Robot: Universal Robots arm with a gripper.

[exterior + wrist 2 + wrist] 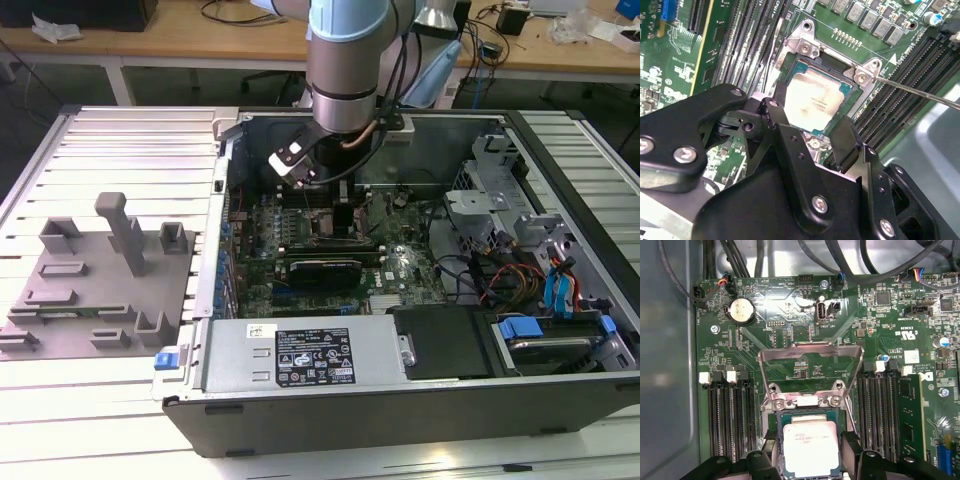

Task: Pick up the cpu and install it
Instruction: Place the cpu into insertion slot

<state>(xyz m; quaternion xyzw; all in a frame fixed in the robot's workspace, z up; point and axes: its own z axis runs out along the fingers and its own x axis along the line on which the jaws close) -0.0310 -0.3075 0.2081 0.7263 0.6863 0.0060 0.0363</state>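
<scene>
Exterior view: gripper [340,215] is down inside the open computer case [420,400], over the motherboard [400,270]. Second wrist view: cpu [815,100] lies flat in the socket [805,47], between spread jaws that are not clamping it. First wrist view: cpu [810,450] is seated, a gap shows beside one finger [769,450], and the load plate [810,352] is raised.

Tally of the open machine and its surroundings

One robot arm [345,50], one open computer case [400,410], one grey fixture tray [90,290] and one labelled power supply [300,355]. On the green board there are one cpu [810,447], one socket [805,401], one raised metal load frame [810,351], one coin battery [741,311] and two white slot latches [703,377] near that battery.
</scene>
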